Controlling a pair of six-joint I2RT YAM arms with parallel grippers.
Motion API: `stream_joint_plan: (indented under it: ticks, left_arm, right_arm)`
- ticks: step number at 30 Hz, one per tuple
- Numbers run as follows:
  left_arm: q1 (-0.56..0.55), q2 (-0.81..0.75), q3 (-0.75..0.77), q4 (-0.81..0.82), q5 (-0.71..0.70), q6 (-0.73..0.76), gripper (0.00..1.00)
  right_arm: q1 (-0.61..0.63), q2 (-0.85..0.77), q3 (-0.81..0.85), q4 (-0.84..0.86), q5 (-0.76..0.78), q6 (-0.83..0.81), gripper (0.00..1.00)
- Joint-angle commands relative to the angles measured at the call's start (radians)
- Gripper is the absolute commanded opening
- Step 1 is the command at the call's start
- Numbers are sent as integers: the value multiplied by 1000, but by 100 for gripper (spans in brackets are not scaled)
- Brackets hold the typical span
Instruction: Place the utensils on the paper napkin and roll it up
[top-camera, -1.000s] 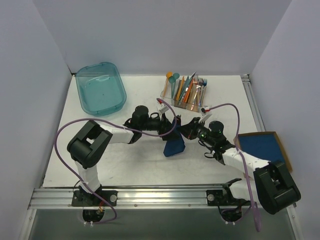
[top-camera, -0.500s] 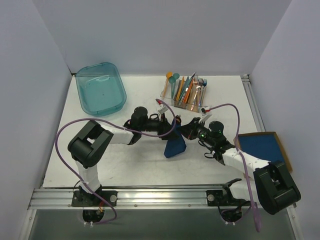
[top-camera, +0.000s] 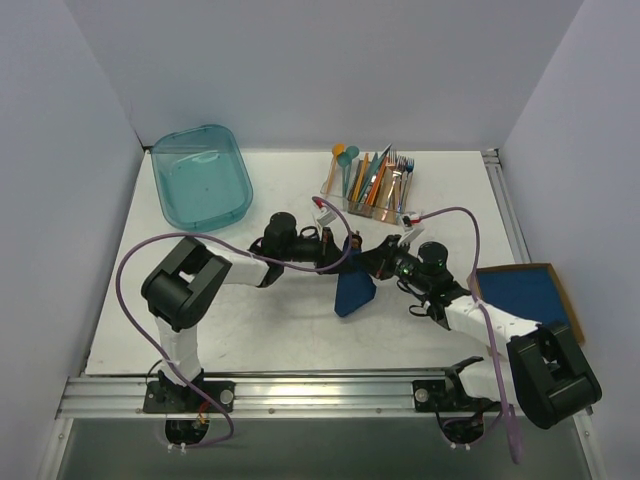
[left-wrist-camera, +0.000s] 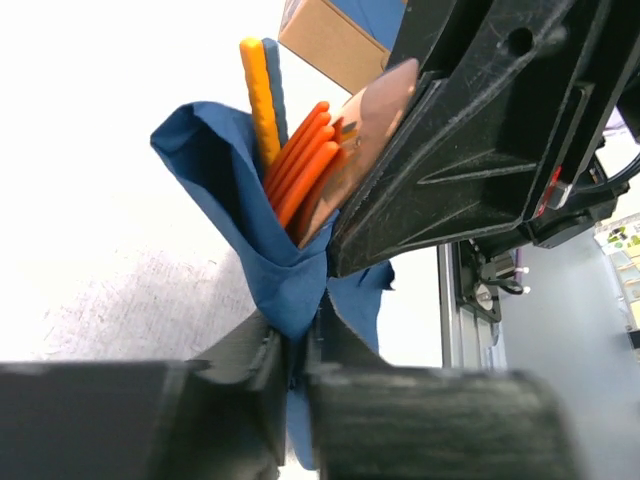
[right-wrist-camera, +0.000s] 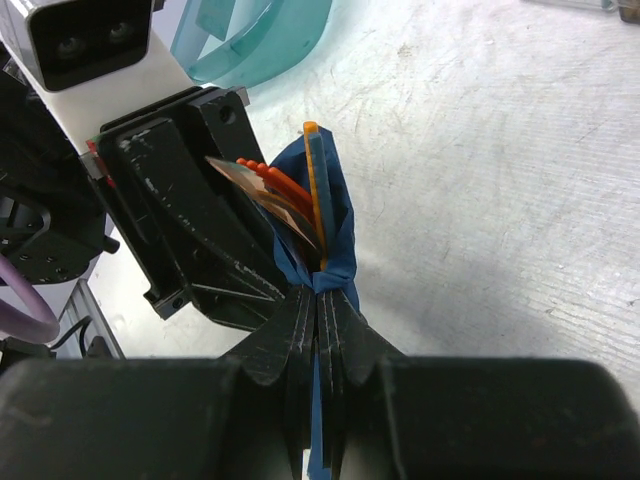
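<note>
The white tabletop (top-camera: 270, 330) carries a teal bin (top-camera: 200, 178) at far left, a cardboard box (top-camera: 522, 290) lined in dark blue at the right edge, and a clear rack (top-camera: 372, 185) of mixed cutlery at the far centre. The pieces in the rack are too small to sort in the top view. Both arms reach inward and meet near mid-table. The left hand (top-camera: 340, 250) and right hand (top-camera: 372, 262) sit close together there, and their fingertips are hard to separate from above. The napkin (top-camera: 354, 295) shows as a dark blue folded wedge just below the two hands. Whether its lower edge rests on the tabletop cannot be told. In the left wrist view the left hand (left-wrist-camera: 298, 345) is narrowed onto a gathered fold of the napkin (left-wrist-camera: 250, 220), with cloth pinched between the fingers; the right hand's black body blocks the upper right of that view. In the right wrist view the right hand (right-wrist-camera: 322, 310) is closed tight on another pinch of the napkin (right-wrist-camera: 340, 225), and the left hand's body covers the left side. The utensils (left-wrist-camera: 300, 170) stand bundled inside the napkin pocket: orange tines, a ridged yellow-orange handle and a copper flat piece protrude, with their lower ends hidden by the cloth. The same utensils (right-wrist-camera: 285, 195) are partly hidden in the right wrist view.
</note>
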Motion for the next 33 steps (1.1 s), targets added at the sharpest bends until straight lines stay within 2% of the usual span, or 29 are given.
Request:
stream_joint_plan:
  ticks: [1, 4, 6, 7, 12, 16, 17, 21, 24, 33]
  left_arm:
    - [-5, 12, 54, 29, 54, 2, 3]
    - [-2, 21, 62, 26, 60, -14, 2]
    - [4, 21, 59, 29, 54, -28, 2]
    - [7, 17, 62, 17, 47, -36, 2]
    - [26, -8, 59, -23, 1, -83, 2]
    - [26, -52, 79, -147, -84, -106, 3]
    - [26, -61, 106, -227, -117, -125, 2]
    - [17, -103, 145, -341, -174, -140, 2]
    - [17, -132, 195, -503, -237, -128, 3]
    - [18, -190, 200, -570, -250, -142, 2]
  right_arm:
    - [-2, -31, 21, 67, -5, 6, 0]
    - [-5, -39, 29, 35, 9, 3, 0]
    - [-6, -58, 33, -5, 35, 0, 13]
    - [-9, -69, 35, -37, 53, -3, 26]
    - [-20, -144, 40, -123, 89, -14, 45]
    - [-11, -201, 76, -243, 107, -43, 47]
    - [10, -210, 83, -285, 112, -51, 47]
    - [94, -215, 142, -405, 158, -94, 46]
    - [154, -214, 179, -482, 215, -105, 46]
    - [211, -146, 239, -599, 360, -115, 42]
